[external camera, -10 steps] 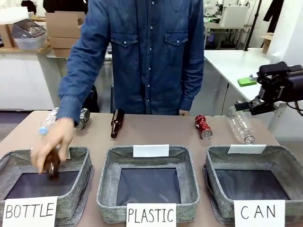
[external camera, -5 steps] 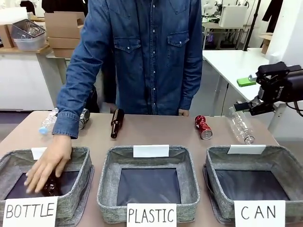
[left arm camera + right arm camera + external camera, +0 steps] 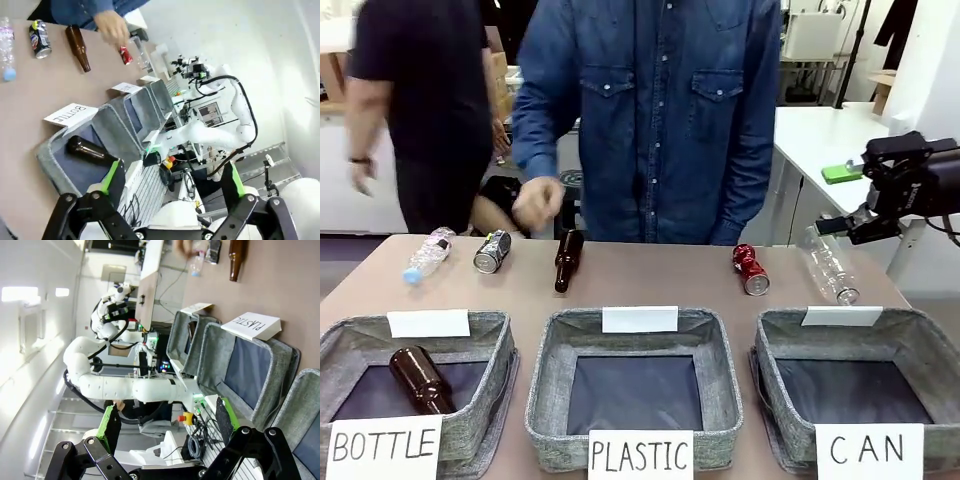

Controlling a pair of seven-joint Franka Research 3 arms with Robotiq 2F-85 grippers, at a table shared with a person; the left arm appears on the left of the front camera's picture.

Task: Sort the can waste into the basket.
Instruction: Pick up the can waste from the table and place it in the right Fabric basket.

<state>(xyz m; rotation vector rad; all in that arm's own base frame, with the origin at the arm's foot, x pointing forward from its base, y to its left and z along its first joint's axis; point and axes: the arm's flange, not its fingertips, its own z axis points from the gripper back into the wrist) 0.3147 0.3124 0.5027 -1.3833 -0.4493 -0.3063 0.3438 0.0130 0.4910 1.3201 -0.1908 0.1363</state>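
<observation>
Baskets stand in a row on the near side of the brown table [image 3: 650,285]. They are three square grey cloth ones, each with a white card on the front. I think the cards are there so each kind of rubbish goes to its own place.

Far to the left, the left gripper [image 3: 173,176] has its two green-tipped fingers spread wide, with nothing between them. Then comes the grey basket marked "BOTTLE" [image 3: 505,350] in big black letters. One brown glass bottle [image 3: 420,380] lies inside it.

Behind it, along the far side of the table, lies a clear plastic bottle with a blue cap [image 3: 427,255]. Next to that is the black-and-silver can [image 3: 492,251], on its side. Its print is too small to read. A second brown bottle [image 3: 566,260] lies next, near the person's hand [image 3: 538,203], which is up off the table.

The middle grey basket says "PLASTIC" [image 3: 545,350]. Past it lies the shiny red can [image 3: 750,268], with its silver end toward the baskets. Another clear plastic bottle [image 3: 830,265] lies near it.

Last is the grey basket marked "CAN" [image 3: 767,345], with a dark lining. Neither can is in it yet. The red one lies just behind it, and the black one is well apart, across the table. The rubbish seems to be laid in a line so it is easy to reach and pick from.

The right arm [image 3: 910,180] is up by the table's right end. The right gripper [image 3: 167,421] is spread wide too, and it holds nothing.
</observation>
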